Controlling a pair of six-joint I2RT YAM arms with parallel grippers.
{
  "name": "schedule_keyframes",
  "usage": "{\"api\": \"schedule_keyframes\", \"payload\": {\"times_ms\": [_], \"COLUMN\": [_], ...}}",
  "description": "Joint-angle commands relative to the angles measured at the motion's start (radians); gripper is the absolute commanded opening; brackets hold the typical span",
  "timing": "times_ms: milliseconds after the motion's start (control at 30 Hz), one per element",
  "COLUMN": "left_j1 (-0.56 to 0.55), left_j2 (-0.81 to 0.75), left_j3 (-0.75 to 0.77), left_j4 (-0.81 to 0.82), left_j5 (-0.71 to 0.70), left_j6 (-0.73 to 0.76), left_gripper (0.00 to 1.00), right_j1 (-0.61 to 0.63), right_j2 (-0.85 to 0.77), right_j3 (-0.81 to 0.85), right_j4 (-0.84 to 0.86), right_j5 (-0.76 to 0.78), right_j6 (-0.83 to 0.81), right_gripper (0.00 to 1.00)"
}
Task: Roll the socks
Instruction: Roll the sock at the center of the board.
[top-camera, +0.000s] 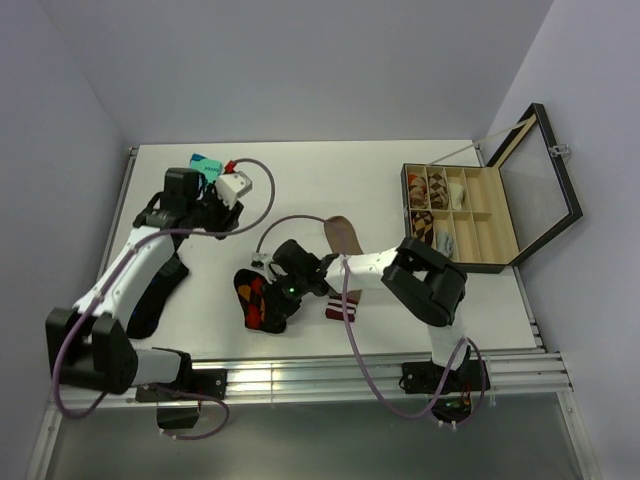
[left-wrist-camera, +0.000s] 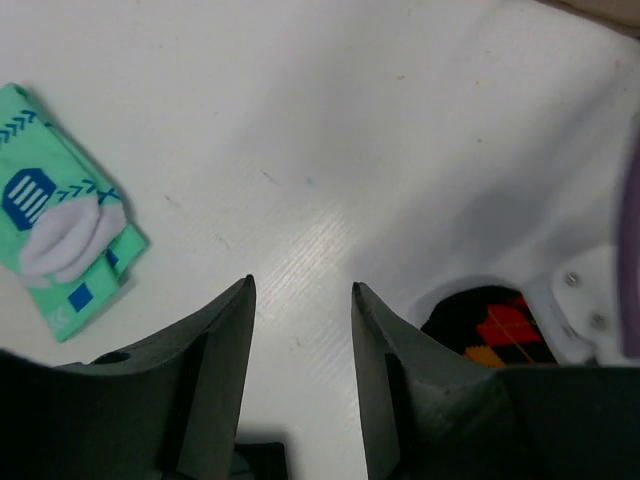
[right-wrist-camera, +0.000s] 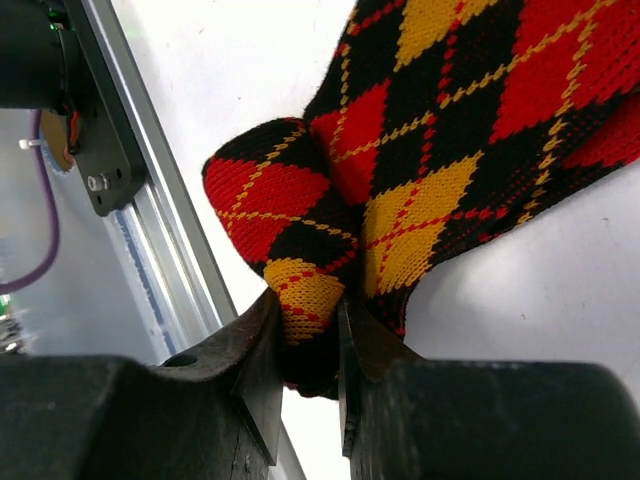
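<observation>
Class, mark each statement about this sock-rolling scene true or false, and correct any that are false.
1. The right hand pinches a fold of the argyle sock. True.
2. The left hand holds the teal packet. False: that hand is open and empty, and the packet lies apart from it on the table.
3. The compartment case is closed. False: its lid stands open.
4. The tan sock lies on the table, partly under the right arm. True.
</observation>
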Motion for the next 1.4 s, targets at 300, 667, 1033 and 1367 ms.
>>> {"api": "schedule_keyframes", "payload": {"times_ms": [300,667,1033,1367], "left_j1": [-0.054,-0.504,-0.584,-0.587], "left_j2": [-0.442,-0.45,-0.379,-0.317], "left_j3": [-0.339,-0.529,-0.563,-0.607], "left_j4": [-0.158,-0.123,-0.071,0.034], "left_j5": [0.116,-0.034,-0.04,-0.079], "left_j6": [0.372,0.28,0.245,0.208], "left_gripper": [0.56,0.56,0.61,0.58], "right_j1": [-0.018,-0.037,-0.051,-0.057], "right_j2": [0.213,0.231,0.228,0.214], "right_j3": [0.128,0.185,0.148,0.109], "right_j4": [-0.43,-0.486,-0.449,-0.403], "right_j5": [0.06,0.047,0.027,0.008], "right_j6": [-0.074,-0.074,-0.068,-0.064], "right_gripper": [0.02,0.05,0.05,0.1]}}
